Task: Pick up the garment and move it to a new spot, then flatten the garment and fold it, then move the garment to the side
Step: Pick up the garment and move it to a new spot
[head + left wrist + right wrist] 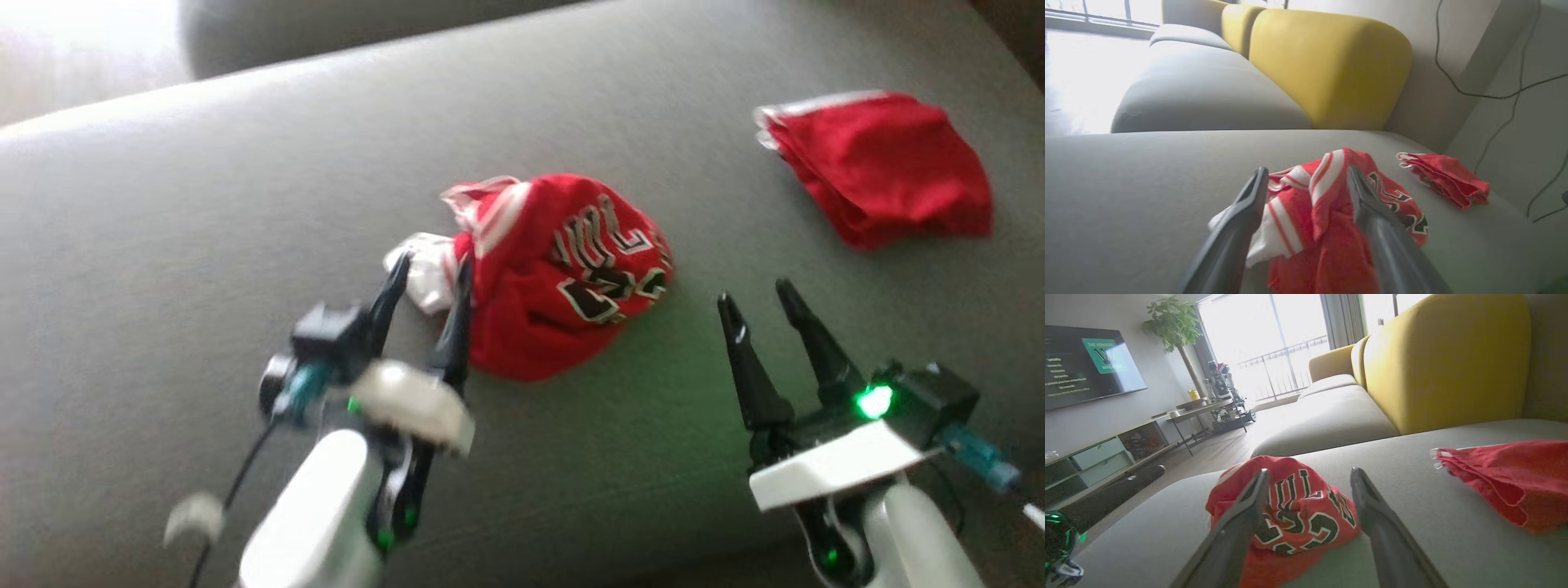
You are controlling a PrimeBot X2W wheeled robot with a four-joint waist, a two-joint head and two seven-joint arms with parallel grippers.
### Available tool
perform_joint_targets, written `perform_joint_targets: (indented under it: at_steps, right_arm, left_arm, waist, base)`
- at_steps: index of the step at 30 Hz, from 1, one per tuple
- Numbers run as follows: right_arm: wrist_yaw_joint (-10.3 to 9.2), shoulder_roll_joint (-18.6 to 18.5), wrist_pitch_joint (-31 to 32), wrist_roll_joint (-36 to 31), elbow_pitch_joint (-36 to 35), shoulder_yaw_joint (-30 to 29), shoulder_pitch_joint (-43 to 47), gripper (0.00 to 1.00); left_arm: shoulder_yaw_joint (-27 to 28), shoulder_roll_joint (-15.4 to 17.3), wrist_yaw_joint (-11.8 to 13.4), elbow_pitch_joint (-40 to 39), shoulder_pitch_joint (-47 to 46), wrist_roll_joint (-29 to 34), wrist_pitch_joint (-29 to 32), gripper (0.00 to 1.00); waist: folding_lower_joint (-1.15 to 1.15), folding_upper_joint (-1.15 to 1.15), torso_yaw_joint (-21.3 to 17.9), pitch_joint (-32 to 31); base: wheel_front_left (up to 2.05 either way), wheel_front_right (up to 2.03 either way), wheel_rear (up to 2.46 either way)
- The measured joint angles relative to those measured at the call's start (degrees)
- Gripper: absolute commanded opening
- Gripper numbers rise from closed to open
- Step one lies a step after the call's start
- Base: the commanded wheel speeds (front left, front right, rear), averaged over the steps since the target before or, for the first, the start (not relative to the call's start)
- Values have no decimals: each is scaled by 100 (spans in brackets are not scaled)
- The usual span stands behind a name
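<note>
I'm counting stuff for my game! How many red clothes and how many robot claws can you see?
Red clothes: 2 (crumpled jersey, folded red garment)
Robot claws: 2 (left gripper, right gripper)
Total: 4

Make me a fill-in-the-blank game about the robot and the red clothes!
The crumpled jersey lies on a ___ sofa seat.
The backrest is ___.
The left pincer and right pincer are both ___.
The folded red garment lies nearer the ___ pincer.
Missing words: grey, yellow, open, right.
</note>
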Motion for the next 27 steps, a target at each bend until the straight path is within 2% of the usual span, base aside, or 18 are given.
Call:
perform_joint_targets:
  at_steps: [6,13,18,27]
  right_arm:
    - [0,3,0,2,88,-44,412,100]
    - [0,11,0,11,145,-160,481,100]
    - [0,18,0,0,129,-265,692,100]
    - [0,22,0,-144,56,-370,953,100]
  left_arm:
    - [612,71,215,-973,1251,164,0,100]
    - [1055,69,214,-1713,2137,638,-2,100]
    - [1145,71,216,-1818,2622,1035,-8,100]
    - [1319,67,234,-1989,2922,1192,-9,100]
  waist:
    - [0,0,562,-389]
    - [0,0,1051,-684]
    - [0,0,1185,-814]
    - [0,0,1197,-879]
  base:
    - [0,0,0]
    - [0,0,0]
    - [0,0,0]
    - [0,0,0]
